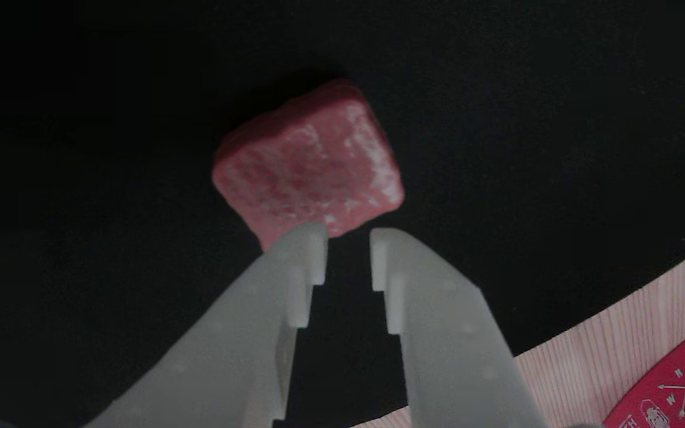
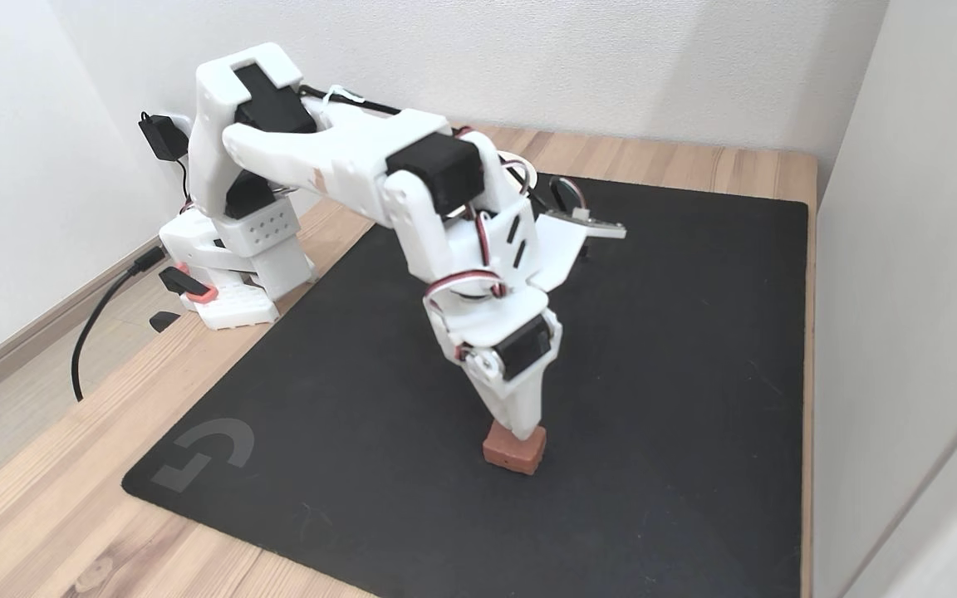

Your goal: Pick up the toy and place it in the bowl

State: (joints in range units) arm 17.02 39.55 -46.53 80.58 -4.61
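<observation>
- Dark-red toy (image 1: 308, 161): squarish block with rounded corners and a rough, whitish-speckled top face; lies flat on the black mat (image 1: 81, 208). In the fixed view the toy (image 2: 515, 449) sits toward the mat's near edge, right of centre, on the mat (image 2: 678, 399).
- Gripper (image 1: 348, 236): two pale, translucent-looking stepped fingers enter the other view from the bottom edge. The jaws stand slightly parted, with a narrow dark gap between the tips, and nothing is pinched between them. The tips sit at the toy's near edge, the left one overlapping its lower corner in that view; contact cannot be confirmed.
- Gripper, fixed view (image 2: 520, 429): points straight down with its tip just at the top of the toy; the spread of the jaws cannot be read from this angle.
- White arm (image 2: 379, 166): printed shell with black motor housings and red, white and black wiring; reaches from its base (image 2: 233, 266) at the counter's far left corner out over the mat.
- Black mat: rectangular, grey logo (image 2: 206, 453) at its near left corner.
- Light wood counter (image 2: 55, 498): bare grain around the mat; also seen at the lower right of the other view (image 1: 628, 333).
- Red printed item (image 1: 675, 386): curved edge with white compass-style markings, resting on the counter at the bottom right corner of the other view.
- Black cable (image 2: 100, 311): runs off the counter's left side near the base.
</observation>
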